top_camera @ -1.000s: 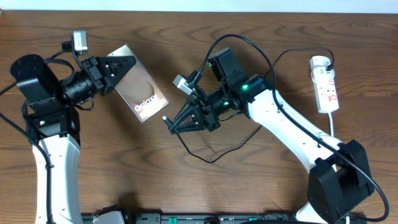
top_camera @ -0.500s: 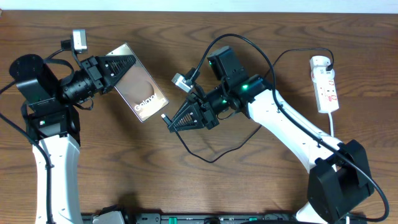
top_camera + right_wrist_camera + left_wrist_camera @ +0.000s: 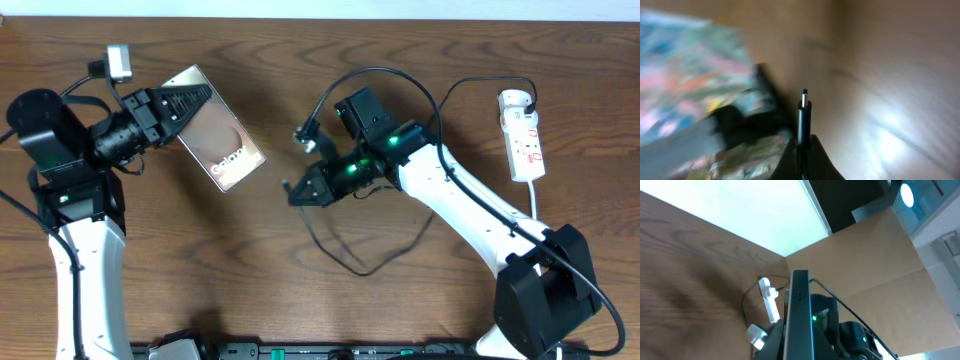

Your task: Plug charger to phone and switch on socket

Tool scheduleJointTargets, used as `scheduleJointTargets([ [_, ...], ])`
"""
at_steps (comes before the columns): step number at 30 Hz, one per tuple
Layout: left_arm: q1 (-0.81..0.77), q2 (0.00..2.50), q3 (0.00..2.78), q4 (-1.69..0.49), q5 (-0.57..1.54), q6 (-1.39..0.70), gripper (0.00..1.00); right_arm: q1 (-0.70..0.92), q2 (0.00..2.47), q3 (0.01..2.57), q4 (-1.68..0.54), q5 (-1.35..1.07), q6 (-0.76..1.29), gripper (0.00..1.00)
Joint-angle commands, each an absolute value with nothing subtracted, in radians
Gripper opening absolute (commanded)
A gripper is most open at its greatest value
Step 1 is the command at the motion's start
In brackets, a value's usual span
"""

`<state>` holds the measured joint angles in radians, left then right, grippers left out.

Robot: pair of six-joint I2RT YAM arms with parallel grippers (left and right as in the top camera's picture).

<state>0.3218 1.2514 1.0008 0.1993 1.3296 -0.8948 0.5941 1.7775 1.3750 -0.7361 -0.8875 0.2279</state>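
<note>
The wooden counter [image 3: 200, 260] fills the overhead view.

The right arm [image 3: 470, 215] is the longest shape. It rises from its black base in the lower right corner, and its white link slants up and left to a black wrist with a green light near the centre. From there the wrist bends down and to the left. The right claw [image 3: 298, 190] sits just left of centre and is seen nearly end-on.

The left arm [image 3: 85, 260] climbs the left edge as a white column to a black joint in the upper left. It then turns right, so its wrist lies almost level and points toward the centre. The left claw [image 3: 195, 100] is clamped on the upper-left end of the phone [image 3: 222, 145].

The phone slants down and right from that grip, with its "Galaxy" lettering near the free end. In the left wrist view it shows edge-on as a dark upright slab at the frame's centre. No part of it touches the counter.

The socket [image 3: 523, 135] lies along the right edge in the upper half of the overhead view, lengthwise up and down. Its white cord leaves from its lower end, and a thin black cable meets its upper end.

In the blurred right wrist view, the charger [image 3: 802, 117] stands straight up from the closed fingers, which pinch it just behind the connector tip. In the overhead view its cable hangs from the right claw in a loose loop toward the lower centre. The tip is near the phone's free end, with bare counter between them.
</note>
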Motion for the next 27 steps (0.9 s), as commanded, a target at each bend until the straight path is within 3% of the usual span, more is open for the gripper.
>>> scheduleJointTargets([
  [1,0.347,1.246,1.000,0.212,1.349,-0.912,0.07,0.589,1.788,1.371,-0.771,-0.569,0.367,0.01],
  [6,0.350,1.246,1.000,0.212,1.351,-0.912,0.07,0.599,1.815,1.369,-0.989,-0.216,0.486,0.01],
  [27,0.350,1.246,1.000,0.212,1.362,-0.911,0.07,0.654,1.949,1.175,-0.986,-0.220,0.546,0.01],
])
